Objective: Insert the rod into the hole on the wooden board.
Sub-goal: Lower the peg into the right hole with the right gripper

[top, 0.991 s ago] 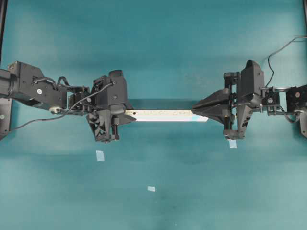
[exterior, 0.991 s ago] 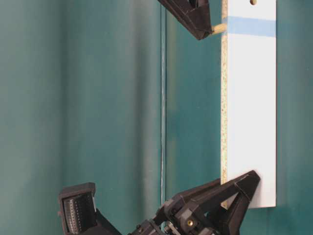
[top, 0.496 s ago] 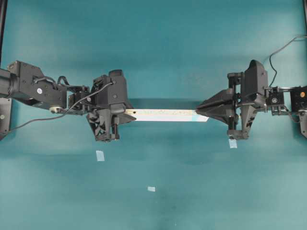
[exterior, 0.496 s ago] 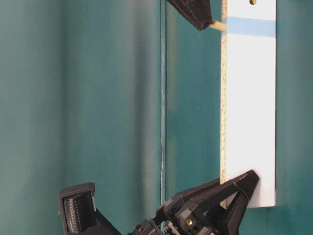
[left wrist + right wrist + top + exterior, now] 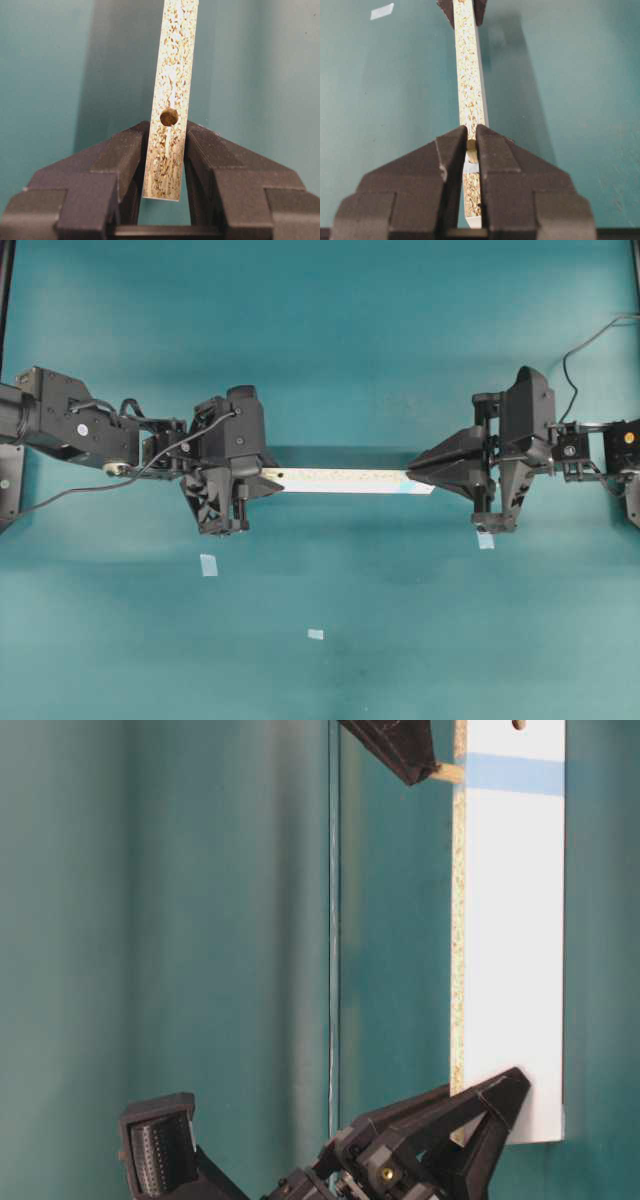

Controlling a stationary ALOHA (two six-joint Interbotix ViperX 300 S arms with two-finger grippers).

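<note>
Our left gripper (image 5: 165, 165) pinches the wooden board (image 5: 345, 480) edge-up mid-frame so our right gripper (image 5: 471, 145), clamping the rod (image 5: 449, 773), meets the hole

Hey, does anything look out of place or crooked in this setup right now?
Nothing is damaged or spilled. The wooden board stands level between both end effectors; the rod meets its speckled edge at the blue mark. Loose tape squares lie on the table.
</note>
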